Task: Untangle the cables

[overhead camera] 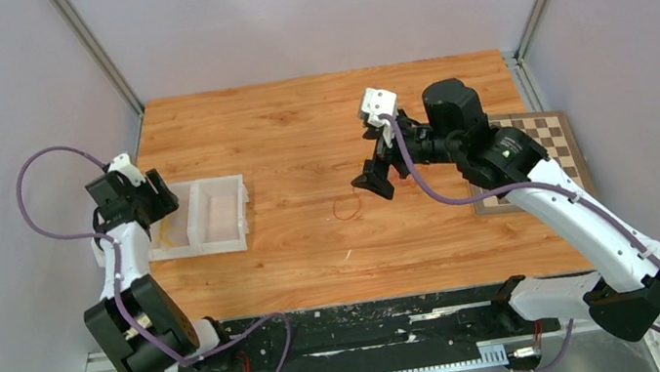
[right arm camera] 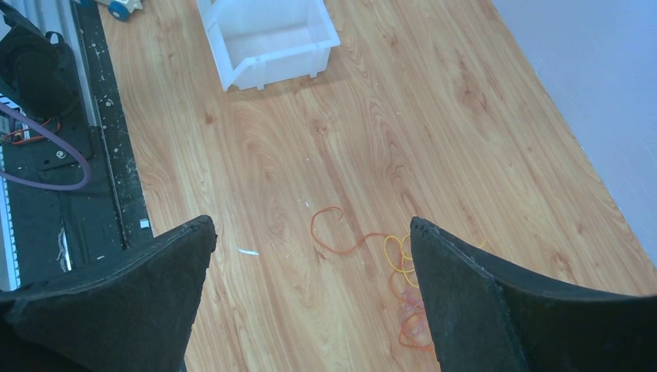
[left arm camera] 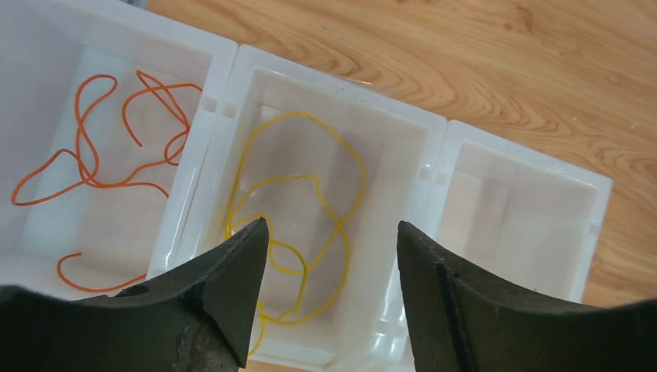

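Wide and empty, the left gripper hides part of the yellow cable in the bin; the orange cable lies 1 compartment over. The right gripper, also wide and empty, half-masks the tabletop tangle.

Left pincer, right pincer both spread

A robot lab cell: grey panel walls, aluminium posts, wooden worktable

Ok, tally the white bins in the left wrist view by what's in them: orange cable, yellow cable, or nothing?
Bin with orange cable: 1
Bin with yellow cable: 1
Empty bin, as far as shows: 1
Total: 3 bins
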Tool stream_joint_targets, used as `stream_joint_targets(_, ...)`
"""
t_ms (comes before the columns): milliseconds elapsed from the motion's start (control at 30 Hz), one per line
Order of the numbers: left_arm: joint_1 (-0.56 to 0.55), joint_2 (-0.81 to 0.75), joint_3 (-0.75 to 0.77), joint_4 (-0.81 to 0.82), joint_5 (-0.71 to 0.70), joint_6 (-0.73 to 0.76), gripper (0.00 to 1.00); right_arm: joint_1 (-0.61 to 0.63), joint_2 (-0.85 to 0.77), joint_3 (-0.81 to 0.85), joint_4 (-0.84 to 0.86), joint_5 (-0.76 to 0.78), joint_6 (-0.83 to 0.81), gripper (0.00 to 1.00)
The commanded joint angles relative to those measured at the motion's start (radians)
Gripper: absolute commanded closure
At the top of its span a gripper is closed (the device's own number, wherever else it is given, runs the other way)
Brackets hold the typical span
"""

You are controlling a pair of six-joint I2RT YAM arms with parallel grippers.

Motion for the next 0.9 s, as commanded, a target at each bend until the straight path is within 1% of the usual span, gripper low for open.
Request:
stream_joint_targets(0,-0.006,-0.139,0.094,-0.05,0.015,0.035,0.21,-0.03,-0.04,0.0,-0.005,0.008,0.025,0.0)
stream_joint_targets(33,-0.009,-0.166,0.108,-0.066,0.02,0.055,0.16,-0.043,-0.041,-0.001,-0.01,0.006,0.031,0.0)
stream_joint_targets(67,-0.02,-0.177,0.141,-0.097,0.026,0.063,0.06,-0.058,-0.039,-0.001,-0.017,-0.001,0.035,0.0)
stream_joint_targets(100,-0.025,-0.192,0.156,-0.112,0.033,0.094,0.03,-0.075,-0.036,-0.001,-0.026,-0.01,0.039,0.0)
stream_joint_targets(133,-0.032,-0.202,0.19,-0.138,0.061,0.113,0.01,-0.097,-0.03,-0.002,-0.038,-0.018,0.041,0.0)
stream_joint_targets(200,-0.042,-0.212,0.244,-0.179,0.119,0.128,0.0,-0.153,-0.011,-0.004,-0.064,-0.04,0.051,0.0)
stream_joint_targets(300,-0.076,-0.232,0.3,-0.186,0.167,0.108,0.0,-0.277,0.039,0.0,-0.115,-0.107,0.061,0.0)
stream_joint_targets(367,-0.15,-0.23,0.347,-0.205,0.162,0.125,0.0,-0.344,0.095,0.007,-0.157,-0.134,0.04,0.0)
stream_joint_targets(400,-0.231,-0.207,0.369,-0.261,0.131,0.165,0.0,-0.368,0.12,0.008,-0.179,-0.142,0.017,0.0)
stream_joint_targets(433,-0.271,-0.193,0.405,-0.309,0.114,0.179,0.0,-0.386,0.142,0.004,-0.192,-0.14,-0.014,0.0)
stream_joint_targets(467,-0.352,-0.163,0.414,-0.325,0.1,0.199,0.0,-0.399,0.162,-0.004,-0.198,-0.132,-0.039,0.0)
stream_joint_targets(500,-0.388,-0.149,0.423,-0.343,0.101,0.206,0.0,-0.415,0.184,-0.018,-0.197,-0.123,-0.056,0.0)
stream_joint_targets(567,-0.52,-0.1,0.425,-0.353,0.165,0.229,0.0,-0.436,0.23,-0.024,-0.197,-0.119,-0.078,0.0)
stream_joint_targets(600,-0.546,-0.058,0.428,-0.355,0.185,0.235,0.0,-0.445,0.257,-0.023,-0.196,-0.118,-0.082,0.0)
stream_joint_targets(633,-0.596,-0.034,0.437,-0.359,0.237,0.24,0.0,-0.456,0.285,-0.02,-0.195,-0.123,-0.084,0.0)
stream_joint_targets(767,-0.724,0.162,0.483,-0.332,0.374,0.217,0.0,-0.484,0.419,0.016,-0.192,-0.142,-0.081,0.03)
stream_joint_targets(867,-0.801,0.281,0.52,-0.314,0.403,0.203,0.0,-0.499,0.507,0.032,-0.188,-0.179,-0.07,0.09)
